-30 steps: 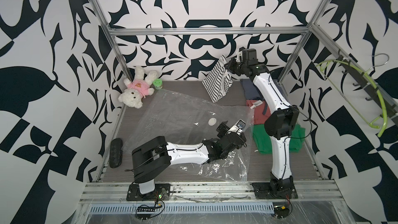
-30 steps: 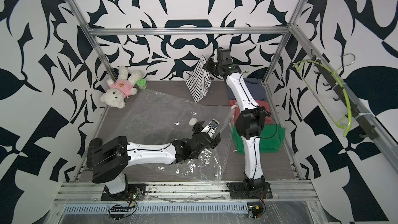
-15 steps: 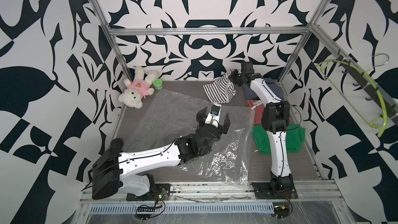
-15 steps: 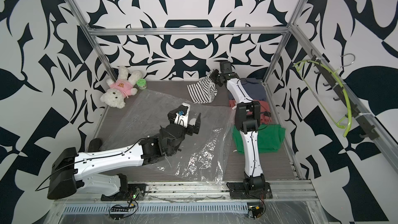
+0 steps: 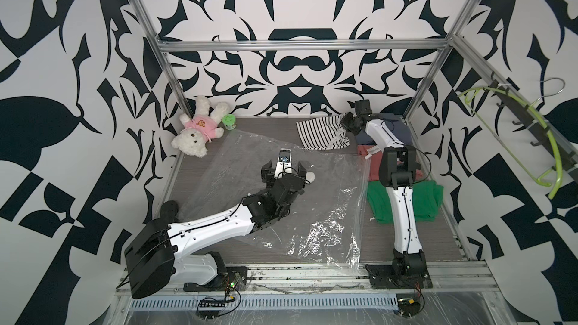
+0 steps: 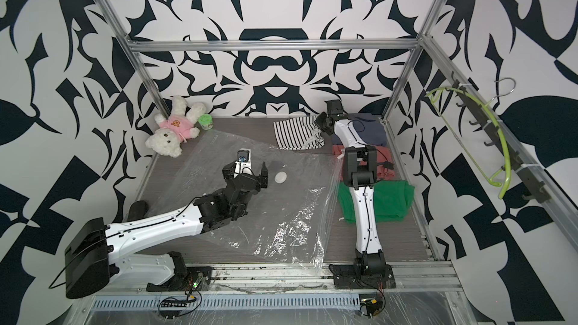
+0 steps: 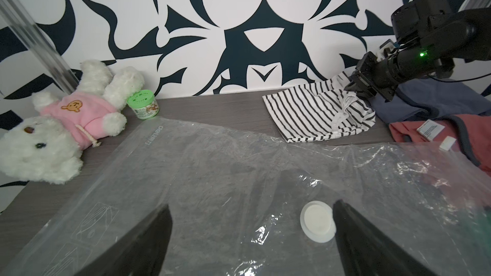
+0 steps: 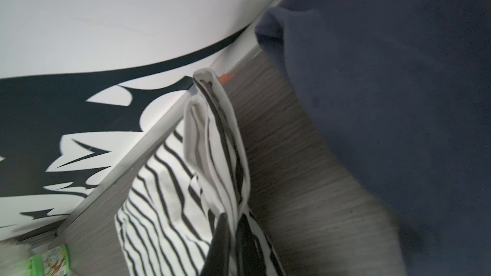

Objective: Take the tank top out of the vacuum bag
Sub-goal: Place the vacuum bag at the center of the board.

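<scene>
While our left gripper (image 5: pixel 284 172) hovers spread above the vacuum bag (image 5: pixel 328 201), our right gripper (image 5: pixel 343 122) pinches the striped tank top (image 5: pixel 316 132).

Tank top (image 5: pixel 319 131) behind the vacuum bag (image 5: pixel 237 164), teddy bear (image 5: pixel 197 132) back left, other clothes (image 5: pixel 422 204) right.

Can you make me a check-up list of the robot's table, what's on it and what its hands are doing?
Surface: grey wood-look table.
Job's things: vacuum bag lies flat, looks empty, white valve facing up; striped tank top lies outside it, near the back.
Clutter: teddy bear and green jar at the back; navy cloth, red garment, green garment along the right side.
Grippers: left gripper open, empty, above the bag beside the valve; right gripper shut on the tank top.
Cables: black cable on the right arm; wires at the front rail.
Surroundings: patterned walls, metal frame, green hanger on a wall rack.
</scene>
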